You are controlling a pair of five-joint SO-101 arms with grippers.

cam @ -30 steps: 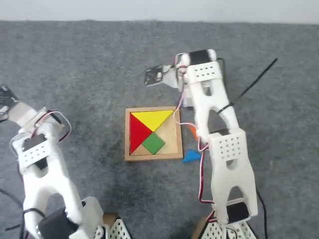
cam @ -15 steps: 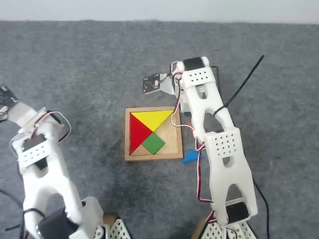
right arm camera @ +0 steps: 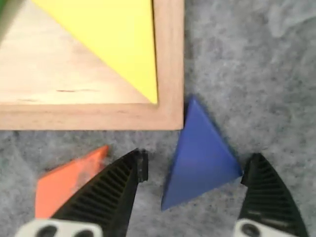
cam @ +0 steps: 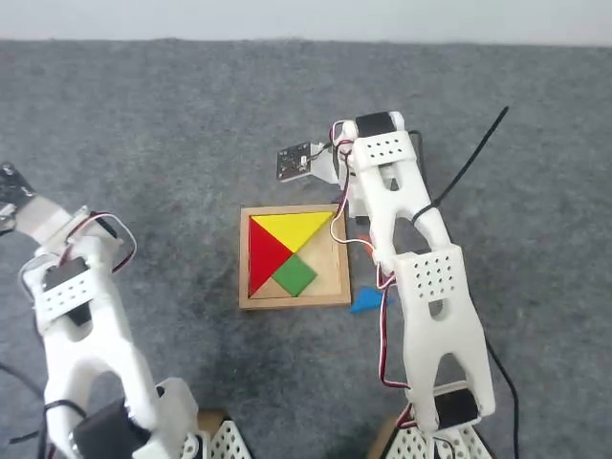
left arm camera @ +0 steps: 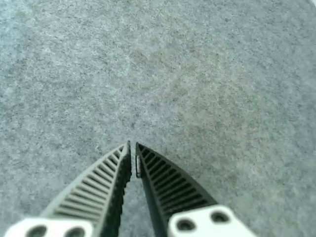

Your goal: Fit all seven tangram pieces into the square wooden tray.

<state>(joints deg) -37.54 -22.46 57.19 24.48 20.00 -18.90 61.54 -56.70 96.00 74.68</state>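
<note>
The tray (cam: 292, 302) is pale wood (faint grain). Inside it are a yellow triangle (cam: 290, 228), a red triangle (cam: 263, 256) and a green square (cam: 295, 275). Beside its corner lie a blue triangle (right arm camera: 197, 153) and an orange piece (right arm camera: 69, 180). The table (cam: 172, 124) is mottled grey.

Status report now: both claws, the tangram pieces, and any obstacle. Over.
Left claw shut, over bare carpet. Right claw open over blue triangle, just outside tray corner. Orange piece lies close beside that claw.
</note>
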